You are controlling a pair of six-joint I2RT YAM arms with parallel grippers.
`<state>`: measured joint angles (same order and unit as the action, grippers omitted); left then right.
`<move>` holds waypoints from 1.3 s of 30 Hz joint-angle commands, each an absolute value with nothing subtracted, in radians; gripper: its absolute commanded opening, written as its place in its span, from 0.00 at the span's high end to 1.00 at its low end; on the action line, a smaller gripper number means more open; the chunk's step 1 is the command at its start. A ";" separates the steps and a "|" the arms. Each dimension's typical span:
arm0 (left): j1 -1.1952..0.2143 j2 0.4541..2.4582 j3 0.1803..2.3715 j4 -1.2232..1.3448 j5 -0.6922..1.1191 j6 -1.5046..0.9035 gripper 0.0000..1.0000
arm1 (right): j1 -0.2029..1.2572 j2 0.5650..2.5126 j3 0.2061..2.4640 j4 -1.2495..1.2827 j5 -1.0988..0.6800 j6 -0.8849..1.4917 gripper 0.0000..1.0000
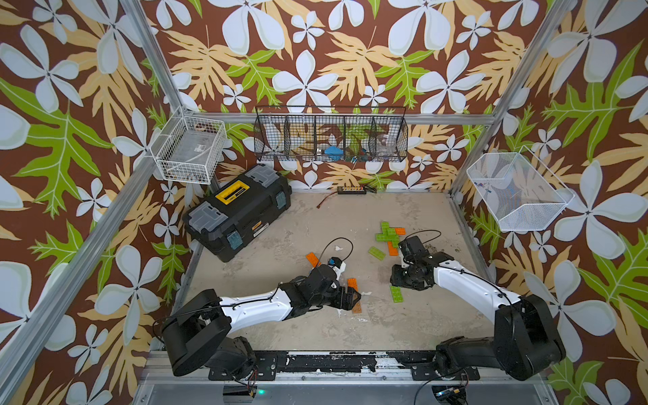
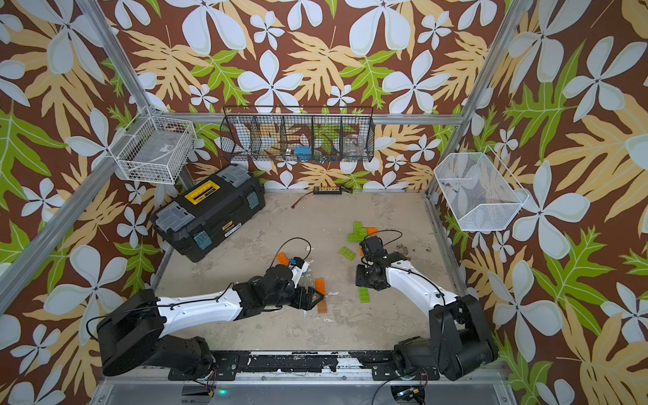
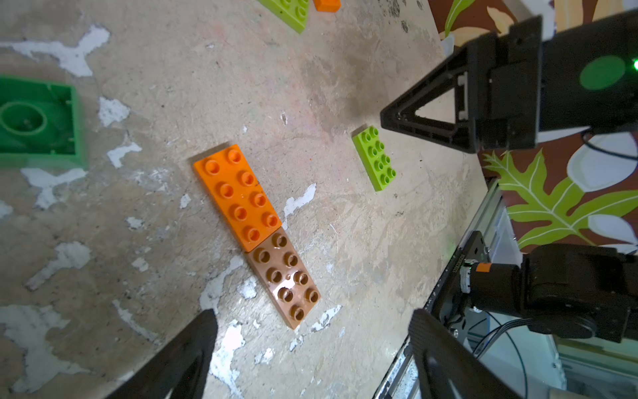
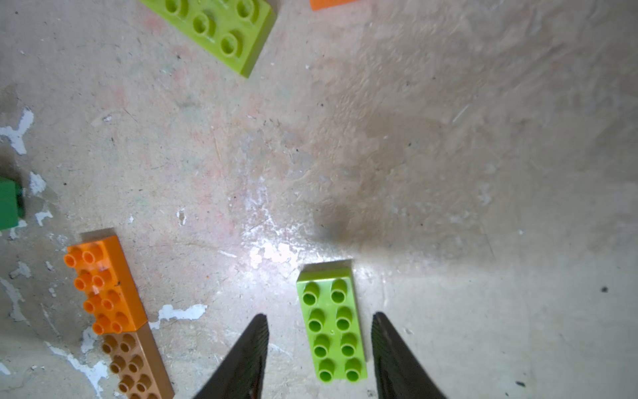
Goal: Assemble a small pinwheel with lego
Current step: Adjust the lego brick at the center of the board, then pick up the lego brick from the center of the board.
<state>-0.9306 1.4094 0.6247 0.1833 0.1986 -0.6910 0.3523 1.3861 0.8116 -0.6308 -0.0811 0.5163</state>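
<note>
Near the table's (image 1: 315,329) front edge the left gripper (image 3: 312,316) gapes empty over the orange brick (image 3: 238,197) and tan brick (image 3: 284,279). The right gripper (image 4: 321,315) straddles a lime brick (image 4: 331,331) without touching (only its wrist view shows the gaps). Likely light, stiff, slick: pinch its long sides. Farther back, the part-built pinwheel (image 1: 387,233).

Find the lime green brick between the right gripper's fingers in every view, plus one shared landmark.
In both top views: lime green brick, right of centre, toward the front.
Left wrist: it lies beside the right arm's black finger.
Right wrist: it lies between the two fingers.
Landmark: orange brick butted against the tan brick, in all four.
</note>
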 commanded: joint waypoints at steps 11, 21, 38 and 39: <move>-0.952 1.436 0.638 0.250 0.266 -0.680 0.17 | 0.380 1.469 0.822 -0.703 -0.116 0.430 0.70; -0.956 1.448 0.644 0.247 0.262 -0.680 0.17 | 0.379 1.512 0.833 -0.681 -0.138 0.419 0.76; -0.955 1.456 0.651 0.239 0.261 -0.675 0.17 | 0.383 1.500 0.844 -0.710 -0.123 0.423 0.77; -0.955 1.454 0.650 0.240 0.261 -0.676 0.17 | 0.383 1.505 0.842 -0.707 -0.123 0.423 0.77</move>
<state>-0.9543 1.4540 0.6426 0.2348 0.2626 -0.6811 0.3801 1.4975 0.8433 -0.7029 -0.1261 0.4259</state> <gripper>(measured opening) 0.830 0.232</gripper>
